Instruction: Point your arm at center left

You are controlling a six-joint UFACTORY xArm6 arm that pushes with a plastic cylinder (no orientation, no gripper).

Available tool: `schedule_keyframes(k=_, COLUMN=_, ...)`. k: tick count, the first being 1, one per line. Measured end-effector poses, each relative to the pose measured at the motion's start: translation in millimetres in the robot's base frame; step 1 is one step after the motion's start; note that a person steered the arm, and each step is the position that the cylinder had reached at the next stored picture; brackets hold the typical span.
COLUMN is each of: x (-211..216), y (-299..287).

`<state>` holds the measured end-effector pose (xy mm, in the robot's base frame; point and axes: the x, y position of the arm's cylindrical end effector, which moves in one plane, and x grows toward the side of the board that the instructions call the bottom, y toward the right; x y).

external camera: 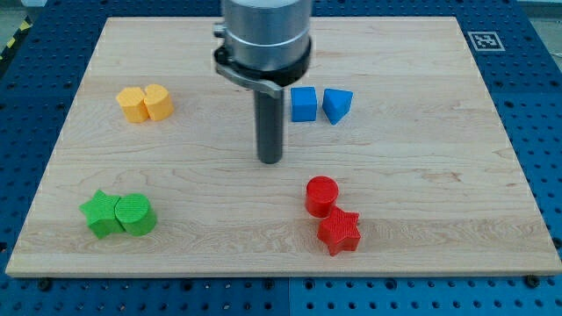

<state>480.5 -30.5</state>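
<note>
My tip [270, 161] rests on the wooden board [421, 193] near its middle, below and left of the blue cube [304, 104] and above and left of the red cylinder [321, 195]. The blue triangular block [336, 104] sits just right of the cube. The red star [339, 231] touches the red cylinder from below. Two yellow blocks [145, 103] sit side by side at the view's upper left. The green star [101, 214] and green cylinder [135, 213] sit together at the lower left.
The board lies on a blue perforated table [544, 132]. A fiducial marker [486, 40] sits by the board's top right corner.
</note>
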Motion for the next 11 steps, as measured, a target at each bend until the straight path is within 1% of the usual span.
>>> schedule_keyframes(k=1, x=0, y=-32)
schedule_keyframes(k=2, x=-1, y=-80)
schedule_keyframes(k=3, x=-16, y=-133)
schedule_keyframes(k=4, x=-51, y=-176)
schedule_keyframes(k=5, x=-52, y=-179)
schedule_keyframes(k=6, x=-36, y=-179)
schedule_keyframes(k=7, x=-25, y=-192)
schedule_keyframes(k=9, x=-68, y=-231)
schedule_keyframes(k=10, x=-68, y=-229)
schedule_keyframes(k=11, x=-78, y=-181)
